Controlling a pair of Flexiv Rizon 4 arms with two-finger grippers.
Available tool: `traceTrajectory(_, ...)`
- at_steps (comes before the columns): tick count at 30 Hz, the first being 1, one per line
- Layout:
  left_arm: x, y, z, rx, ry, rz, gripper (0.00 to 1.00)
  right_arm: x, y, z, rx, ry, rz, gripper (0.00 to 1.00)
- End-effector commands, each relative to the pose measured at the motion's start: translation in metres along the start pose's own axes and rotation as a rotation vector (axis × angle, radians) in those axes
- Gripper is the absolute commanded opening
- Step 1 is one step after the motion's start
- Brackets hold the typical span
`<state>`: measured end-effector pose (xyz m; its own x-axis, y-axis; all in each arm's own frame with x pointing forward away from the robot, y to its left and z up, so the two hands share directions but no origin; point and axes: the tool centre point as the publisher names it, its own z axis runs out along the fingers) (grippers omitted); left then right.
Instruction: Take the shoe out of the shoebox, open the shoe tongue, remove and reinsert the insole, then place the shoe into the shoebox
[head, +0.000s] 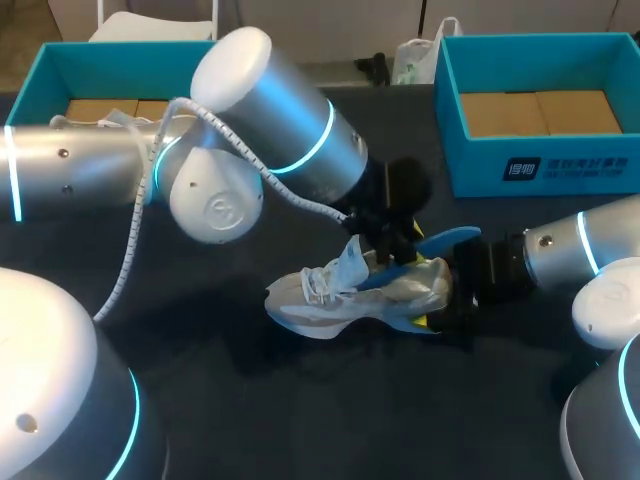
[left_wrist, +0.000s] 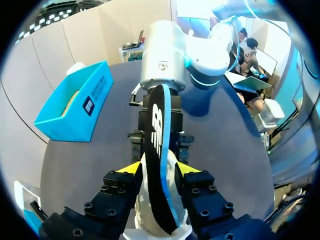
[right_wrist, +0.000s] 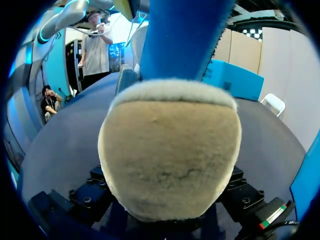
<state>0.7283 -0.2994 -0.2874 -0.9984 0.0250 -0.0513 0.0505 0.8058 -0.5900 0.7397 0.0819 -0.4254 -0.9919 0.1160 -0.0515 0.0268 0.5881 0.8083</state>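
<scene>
A white and beige sneaker (head: 345, 295) lies on the dark table at the middle, toe pointing left. A blue insole (head: 440, 240) sticks up out of its opening toward the heel. My left gripper (head: 390, 250) hangs over the opening. In the left wrist view the insole (left_wrist: 159, 135) stands between the yellow fingertips (left_wrist: 131, 167), which are parted on either side of it. My right gripper (head: 452, 295) is at the heel. In the right wrist view the beige heel (right_wrist: 170, 150) fills the space between its fingers, whose tips are hidden, and the insole (right_wrist: 182, 35) rises above it.
An open teal shoebox (head: 560, 160) stands at the back right, and another teal box (head: 40, 80) at the back left shows brown cardboard inside. The left arm's large body (head: 270, 120) looms over the table's middle.
</scene>
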Motion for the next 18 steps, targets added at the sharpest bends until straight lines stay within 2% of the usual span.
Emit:
traceTrajectory(1,0.001,-0.001,0.009,0.008,-0.012,0.003,0.41,0.002,0.0,0.006,0.007,-0.002,0.0,0.0)
traceTrajectory(6,0.002,-0.004,0.019,0.008,-0.017,0.003,0.4,0.002,0.0,0.006,0.007,-0.002,0.0,0.0)
traceTrajectory(9,0.002,-0.005,0.021,0.006,-0.02,0.003,0.35,0.002,0.0,0.006,0.007,-0.002,0.0,0.0)
traceTrajectory(11,0.002,-0.005,0.021,0.008,-0.02,0.001,0.21,0.002,0.0,0.006,0.007,-0.002,0.0,0.0)
traceTrajectory(13,0.002,-0.005,0.02,0.01,-0.02,0.0,0.0,0.002,0.0,0.006,0.007,-0.002,0.0,0.0)
traceTrajectory(18,0.0,-0.004,0.016,0.02,-0.016,0.001,0.0,0.002,0.0,0.006,0.007,-0.002,0.0,0.0)
